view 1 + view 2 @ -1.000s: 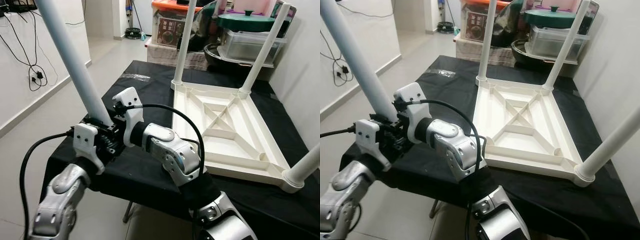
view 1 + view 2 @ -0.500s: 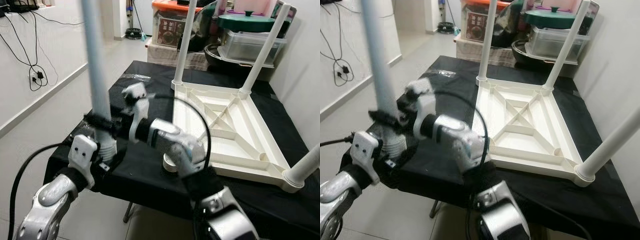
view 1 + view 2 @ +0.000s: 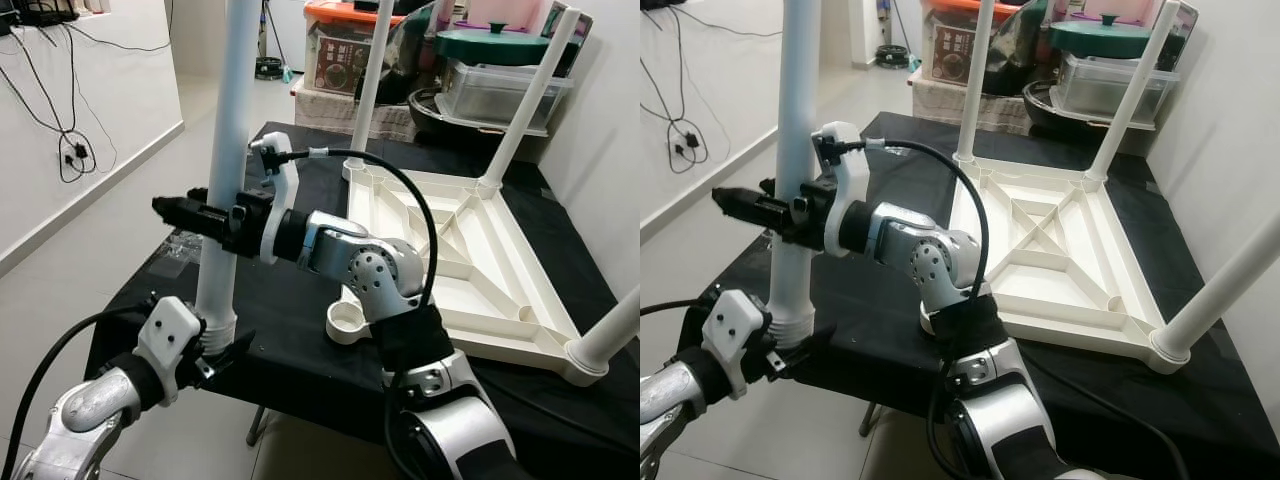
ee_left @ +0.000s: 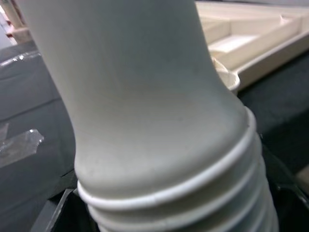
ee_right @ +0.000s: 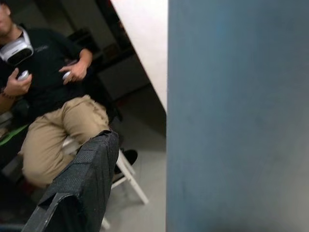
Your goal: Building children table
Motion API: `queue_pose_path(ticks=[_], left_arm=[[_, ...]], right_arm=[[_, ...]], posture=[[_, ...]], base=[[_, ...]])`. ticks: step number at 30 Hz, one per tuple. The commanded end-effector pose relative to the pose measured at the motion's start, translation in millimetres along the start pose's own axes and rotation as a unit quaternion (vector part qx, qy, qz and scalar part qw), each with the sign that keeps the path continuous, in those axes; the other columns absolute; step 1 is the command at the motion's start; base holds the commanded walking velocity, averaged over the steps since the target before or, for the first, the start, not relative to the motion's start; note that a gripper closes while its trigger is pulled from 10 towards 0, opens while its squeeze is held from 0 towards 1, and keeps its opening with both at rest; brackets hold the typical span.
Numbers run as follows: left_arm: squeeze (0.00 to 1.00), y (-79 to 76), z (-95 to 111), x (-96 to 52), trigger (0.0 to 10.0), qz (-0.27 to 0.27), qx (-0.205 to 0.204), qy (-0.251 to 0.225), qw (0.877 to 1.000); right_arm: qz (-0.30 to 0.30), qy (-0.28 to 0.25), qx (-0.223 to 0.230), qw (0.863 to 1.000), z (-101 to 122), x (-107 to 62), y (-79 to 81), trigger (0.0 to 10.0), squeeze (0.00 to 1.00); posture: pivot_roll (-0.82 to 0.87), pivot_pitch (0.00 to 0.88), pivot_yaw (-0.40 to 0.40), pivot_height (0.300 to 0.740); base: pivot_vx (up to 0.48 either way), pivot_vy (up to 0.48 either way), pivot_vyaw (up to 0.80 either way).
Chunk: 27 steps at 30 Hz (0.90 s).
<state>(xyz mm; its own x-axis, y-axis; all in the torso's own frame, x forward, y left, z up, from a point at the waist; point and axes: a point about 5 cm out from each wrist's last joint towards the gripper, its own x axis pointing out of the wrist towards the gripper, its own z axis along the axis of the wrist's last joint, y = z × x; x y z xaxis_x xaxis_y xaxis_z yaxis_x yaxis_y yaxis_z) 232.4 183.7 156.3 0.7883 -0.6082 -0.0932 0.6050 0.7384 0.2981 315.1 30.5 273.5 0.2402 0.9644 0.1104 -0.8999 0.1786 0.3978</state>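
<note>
Left gripper (image 3: 205,345) pinches the threaded base of the loose white plastic table leg (image 3: 228,150) at 8 o'clock; right gripper (image 3: 195,213) is open around its shaft. Upturned white plastic tabletop (image 3: 450,250) at 2 o'clock: three legs fitted, near-left socket (image 3: 345,322) empty.

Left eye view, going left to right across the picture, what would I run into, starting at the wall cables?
Wall cables → loose white leg held upright by the left gripper → empty corner socket → upturned white tabletop → near-right fitted leg.
</note>
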Motion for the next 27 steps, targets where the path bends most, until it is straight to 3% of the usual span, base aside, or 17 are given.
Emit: queue_pose_path(ticks=[1,2,3,4,5,18,24,25,26,27], left_arm=[[0.0,-6.0,5.6,1.3,10.0,-0.026,0.021,-0.008,0.999],[0.0,-6.5,5.5,0.3,10.0,-0.03,0.023,-0.006,0.999],[0.0,-6.5,5.5,0.3,10.0,-0.03,0.023,-0.006,0.999],[0.0,-7.2,5.5,-0.6,10.0,-0.034,0.025,-0.004,0.999],[0.0,-8.1,5.5,-1.4,10.0,-0.039,0.027,-0.003,0.999],[0.0,-10.2,8.1,-4.9,10.0,-0.061,0.032,-0.004,0.998],[0.0,-5.6,9.4,-6.3,10.0,-0.045,0.049,-0.005,0.998],[0.9,2.9,13.1,-7.2,10.0,-0.008,0.05,-0.023,0.998],[0.9,2.9,13.1,-7.2,10.0,-0.008,0.05,-0.023,0.998],[1.0,9.4,16.7,-8.7,10.0,0.018,0.048,-0.037,0.998]], right_arm=[[0.021,0.018,0.006,1.0,-6.4,2.2,5.0,10.0,0.0],[0.022,0.025,0.006,0.999,-8.9,1.3,4.2,8.4,0.0],[0.022,0.025,0.006,0.999,-8.9,1.3,4.2,8.4,0.0],[0.02,0.032,0.007,0.999,-10.7,0.0,2.4,2.9,0.0],[0.016,0.036,0.009,0.999,-12.2,-1.4,-0.3,0.0,0.0],[0.009,0.009,0.048,0.999,-4.6,-6.2,-8.7,0.0,0.0],[-0.017,-0.009,0.063,0.998,-2.1,-9.5,-16.4,0.0,0.0],[-0.024,-0.018,0.065,0.997,0.7,-12.5,-19.7,0.0,0.0],[-0.024,-0.018,0.065,0.997,0.7,-12.5,-19.7,0.0,0.0],[-0.032,-0.027,0.064,0.997,4.6,-16.5,-23.1,0.0,0.0]], posture=[[0.11,0.0,-0.086,0.74],[0.11,0.0,-0.086,0.74],[0.11,0.0,-0.086,0.74],[0.11,0.0,-0.086,0.74],[0.11,0.0,-0.087,0.74],[0.11,0.0,-0.087,0.74],[0.12,0.0,-0.089,0.74],[0.11,0.0,-0.091,0.74],[0.11,0.0,-0.091,0.74],[0.11,0.0,-0.092,0.74]], base=[[0.0,0.0,0.0],[0.0,0.0,0.0],[0.0,0.0,0.0],[0.0,0.0,0.0],[0.0,0.0,0.0],[0.0,0.0,0.0],[0.0,0.0,0.0],[0.0,0.0,0.0],[0.0,0.0,0.0],[0.0,0.0,0.0]])
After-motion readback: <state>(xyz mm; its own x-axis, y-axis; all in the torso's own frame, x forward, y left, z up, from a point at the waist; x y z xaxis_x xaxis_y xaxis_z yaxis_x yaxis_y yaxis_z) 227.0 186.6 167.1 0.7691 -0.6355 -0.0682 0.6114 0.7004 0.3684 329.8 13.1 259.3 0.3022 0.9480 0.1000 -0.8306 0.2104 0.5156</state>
